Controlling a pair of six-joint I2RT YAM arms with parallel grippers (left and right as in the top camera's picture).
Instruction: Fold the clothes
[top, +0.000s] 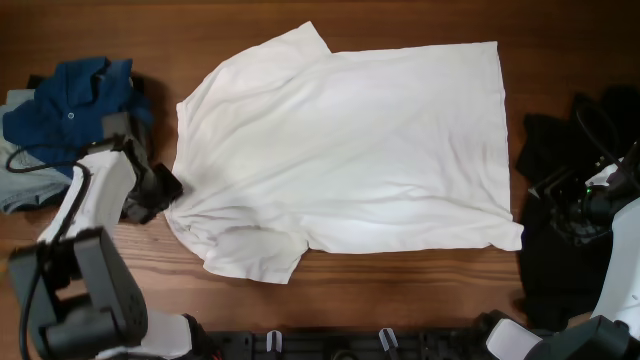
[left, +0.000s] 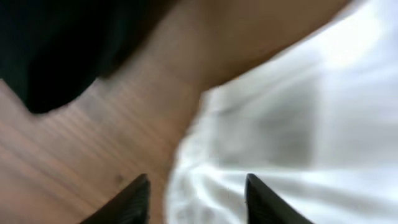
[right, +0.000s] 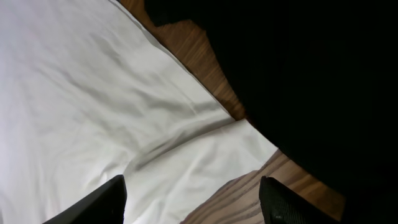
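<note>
The large white short-sleeved shirt (top: 350, 150) lies spread flat across the wooden table, collar end to the left, hem to the right. No print shows on the face that is up. My left gripper (top: 165, 190) is open at the shirt's left edge, near the lower sleeve; the left wrist view shows its fingertips (left: 198, 202) straddling the white fabric edge (left: 280, 124). My right gripper (top: 560, 195) is open beside the hem's lower right corner; in the right wrist view its fingertips (right: 194, 202) sit over that white corner (right: 93, 93) and bare wood.
A dark blue polo shirt (top: 75, 100) lies on other clothes at the far left. A black garment heap (top: 565, 215) lies at the right, under my right arm, and fills the right of the right wrist view (right: 323, 81).
</note>
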